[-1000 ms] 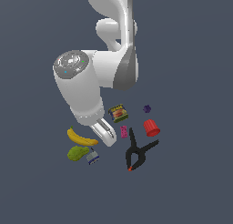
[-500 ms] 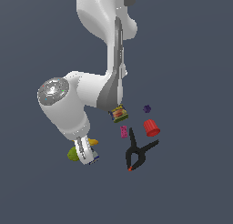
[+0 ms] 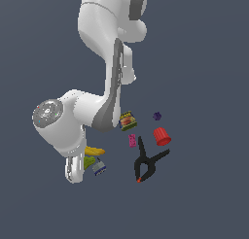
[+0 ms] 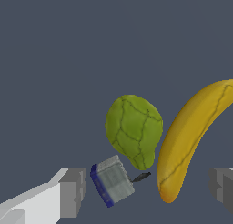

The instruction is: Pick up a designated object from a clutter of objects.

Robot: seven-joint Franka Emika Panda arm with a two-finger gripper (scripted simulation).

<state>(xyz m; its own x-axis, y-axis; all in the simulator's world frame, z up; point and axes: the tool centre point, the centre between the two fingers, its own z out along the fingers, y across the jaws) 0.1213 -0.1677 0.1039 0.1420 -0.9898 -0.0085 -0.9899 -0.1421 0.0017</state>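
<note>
On the plain dark grey floor, your pear (image 4: 133, 129) lies just beside the banana (image 4: 189, 139), with the small grey-blue padlock (image 4: 111, 180) near its narrow end. Your gripper (image 4: 148, 186) is released, fingers (image 4: 73, 192) spread, holding nothing.

Simulated void: flat grey-blue ground (image 3: 209, 63).

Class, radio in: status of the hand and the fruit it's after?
Hand open, empty. Lumpy olive-green pear untouched, between the fingers. Yellow banana and small grey-blue block crowd the gap.
</note>
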